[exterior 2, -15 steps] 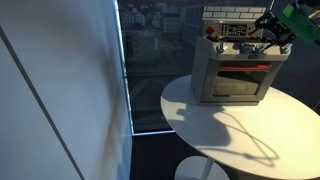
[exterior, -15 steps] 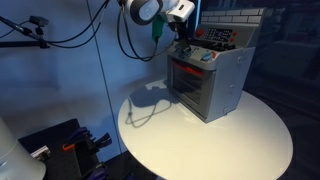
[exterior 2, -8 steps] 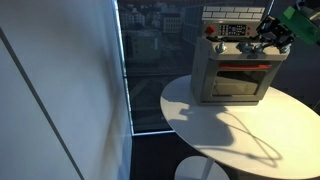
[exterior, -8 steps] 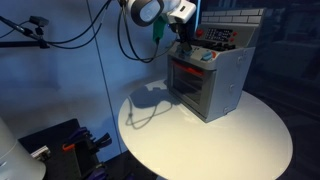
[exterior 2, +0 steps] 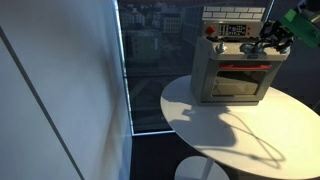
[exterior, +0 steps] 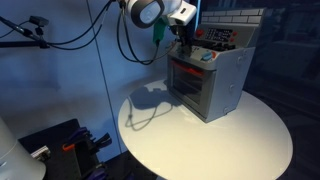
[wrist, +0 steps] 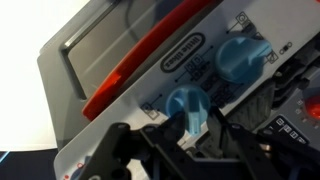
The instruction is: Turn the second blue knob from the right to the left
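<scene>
A grey toy oven (exterior: 222, 88) (exterior 2: 236, 84) stands on the round white table (exterior: 215, 140) (exterior 2: 225, 125). In the wrist view two blue knobs show on its control panel, beside a red handle (wrist: 140, 62). My gripper (wrist: 190, 125) is shut on the nearer blue knob (wrist: 187, 100), with one dark finger (wrist: 222, 128) on each side of its grip ridge. The other blue knob (wrist: 243, 60) sits free further along the panel. In both exterior views my gripper (exterior: 185, 44) (exterior 2: 265, 39) is at the oven's top panel and hides the held knob.
A red knob (exterior 2: 211, 29) sits at the panel's far end from my gripper. The arm's cables (exterior: 128, 40) hang above the table. A window wall (exterior 2: 150, 60) and a dark stand (exterior: 65, 145) lie beside the table.
The jaws have closed from wide open onto the blue knob. The arm has barely moved.
</scene>
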Robot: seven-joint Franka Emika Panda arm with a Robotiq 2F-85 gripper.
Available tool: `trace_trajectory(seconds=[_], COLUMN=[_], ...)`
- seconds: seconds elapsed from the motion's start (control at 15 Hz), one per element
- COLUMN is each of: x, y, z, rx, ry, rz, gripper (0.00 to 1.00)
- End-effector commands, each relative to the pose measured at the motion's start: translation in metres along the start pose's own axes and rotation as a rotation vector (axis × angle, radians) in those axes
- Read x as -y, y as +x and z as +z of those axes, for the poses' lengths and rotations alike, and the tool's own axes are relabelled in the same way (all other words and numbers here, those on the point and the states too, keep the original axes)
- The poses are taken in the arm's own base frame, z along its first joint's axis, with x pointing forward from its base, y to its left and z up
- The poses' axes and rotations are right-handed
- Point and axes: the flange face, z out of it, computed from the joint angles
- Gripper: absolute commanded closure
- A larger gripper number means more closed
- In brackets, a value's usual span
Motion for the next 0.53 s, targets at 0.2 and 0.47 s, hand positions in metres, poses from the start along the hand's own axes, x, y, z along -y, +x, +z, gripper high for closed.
trace_trajectory(seconds=[0.2, 0.47], x=[0.0053, 0.0086], y=[0.0017, 0.0023], z=[-0.0095, -0.0138], rx=[-0.021, -0.036], ry=[-0.023, -0.059], rz=[-0.064, -0.13], gripper=[0.89, 0.89])
